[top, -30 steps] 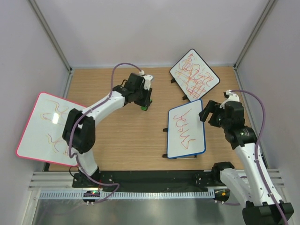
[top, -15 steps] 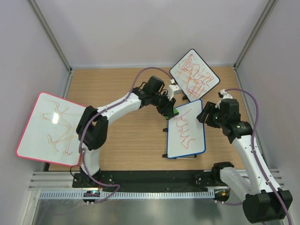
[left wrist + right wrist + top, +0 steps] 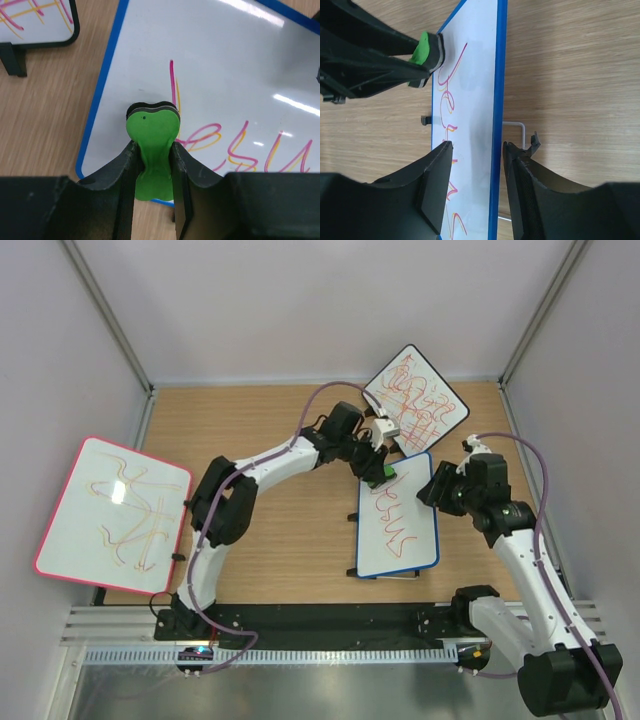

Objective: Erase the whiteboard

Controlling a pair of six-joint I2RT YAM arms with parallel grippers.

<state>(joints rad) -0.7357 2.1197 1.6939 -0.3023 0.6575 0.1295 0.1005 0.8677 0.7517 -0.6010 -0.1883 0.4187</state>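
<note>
Now our left end effector (image 3: pixel 152 149) is clamped on the green eraser (image 3: pixel 152 125), which sits against the whiteboard (image 3: pixel 240 75) near its far left corner, just beside the red scribble (image 3: pixel 172 80). Our right end effector (image 3: pixel 477 150) is half open at the board's right edge, one finger over the white face, the other over the desk (image 3: pixel 570 75). The whiteboard lies right of centre, between our arms.

Overhead, 2 wrist close-ups; whiteboard (image 3: pixel 398 515) shared
</note>
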